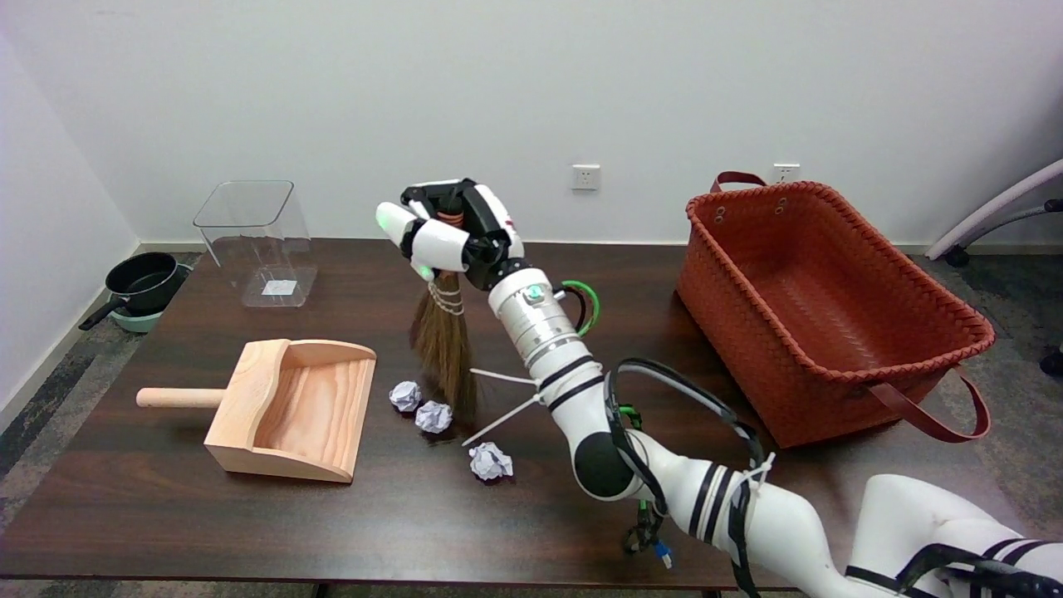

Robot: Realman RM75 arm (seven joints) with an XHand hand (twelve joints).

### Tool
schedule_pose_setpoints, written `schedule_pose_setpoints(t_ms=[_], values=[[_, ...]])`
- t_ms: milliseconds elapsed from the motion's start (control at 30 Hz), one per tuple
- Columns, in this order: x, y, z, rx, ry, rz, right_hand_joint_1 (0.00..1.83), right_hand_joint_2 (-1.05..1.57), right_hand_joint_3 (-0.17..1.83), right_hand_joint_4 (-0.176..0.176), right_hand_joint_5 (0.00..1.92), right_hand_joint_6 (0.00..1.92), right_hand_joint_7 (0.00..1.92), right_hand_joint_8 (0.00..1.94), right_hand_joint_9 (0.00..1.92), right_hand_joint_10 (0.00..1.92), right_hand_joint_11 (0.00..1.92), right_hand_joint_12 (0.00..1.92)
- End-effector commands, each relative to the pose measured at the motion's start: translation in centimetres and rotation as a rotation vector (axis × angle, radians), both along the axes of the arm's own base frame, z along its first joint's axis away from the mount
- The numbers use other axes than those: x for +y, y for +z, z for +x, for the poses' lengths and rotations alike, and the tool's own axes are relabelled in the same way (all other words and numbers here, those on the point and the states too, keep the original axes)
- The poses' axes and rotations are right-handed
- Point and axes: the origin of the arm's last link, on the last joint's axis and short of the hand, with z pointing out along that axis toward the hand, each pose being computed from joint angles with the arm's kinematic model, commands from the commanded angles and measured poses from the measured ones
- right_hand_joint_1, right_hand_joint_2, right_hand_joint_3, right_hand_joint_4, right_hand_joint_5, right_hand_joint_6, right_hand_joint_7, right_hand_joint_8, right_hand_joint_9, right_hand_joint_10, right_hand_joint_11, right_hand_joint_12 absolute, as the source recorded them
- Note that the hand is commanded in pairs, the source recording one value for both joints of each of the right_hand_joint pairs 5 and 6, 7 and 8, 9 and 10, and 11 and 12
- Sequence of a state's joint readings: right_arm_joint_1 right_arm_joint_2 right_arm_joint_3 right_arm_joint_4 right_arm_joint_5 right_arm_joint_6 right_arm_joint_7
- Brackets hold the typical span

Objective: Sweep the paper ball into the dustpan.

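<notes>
Beside the broom [444, 349] bristles, small crumpled white paper ball [433, 416].

Worktop [166, 498] dark wood grain, slight sheen. Dustpan [291, 411] pale bare wood, smooth, matt. Broom [444, 349] coarse brown straw. Paper balls [490, 461] crumpled white. Basket [822, 307] woven, red-brown, leather-like. Bin [257, 241] clear plastic. Hand [453, 232] glossy black-and-white plastic.

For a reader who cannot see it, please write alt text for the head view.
The robot's right hand holds a small straw broom upright, its bristles beside two of three paper balls on a dark table. A wooden dustpan lies left of them, open side facing them; a woven red basket stands at right.
</notes>
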State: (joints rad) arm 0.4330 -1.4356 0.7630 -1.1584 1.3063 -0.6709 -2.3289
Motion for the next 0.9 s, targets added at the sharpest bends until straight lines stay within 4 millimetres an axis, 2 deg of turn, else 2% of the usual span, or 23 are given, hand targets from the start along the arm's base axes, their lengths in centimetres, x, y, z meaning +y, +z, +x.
schedule_pose_setpoints(t_ms=[33,200,333,533,767,900], values=[[4.0,6.4,1.0,-0.008,0.078,-0.082,1.13,1.57,0.48,0.0,1.92,1.92,1.92,1.92,1.9,1.9,1.82,1.82],[7.6,9.5,0.6,0.024,0.092,-0.123,1.14,1.57,0.49,0.0,1.92,1.92,1.92,1.92,1.9,1.9,1.82,1.82],[10.4,11.3,-0.7,0.051,0.069,-0.186,1.14,1.57,0.5,0.0,1.92,1.92,1.92,1.92,1.9,1.9,1.83,1.83],[12.3,13.3,-1.1,0.096,0.085,-0.283,1.14,1.57,0.5,0.0,1.92,1.92,1.92,1.92,1.9,1.9,1.83,1.83],[13.8,13.6,-1.7,0.086,0.109,-0.359,1.14,1.57,0.51,0.0,1.92,1.92,1.92,1.92,1.91,1.91,1.85,1.85],[15.1,12.1,-1.8,0.04,0.129,-0.393,1.14,1.57,0.51,0.0,1.92,1.92,1.92,1.92,1.91,1.91,1.85,1.85]])
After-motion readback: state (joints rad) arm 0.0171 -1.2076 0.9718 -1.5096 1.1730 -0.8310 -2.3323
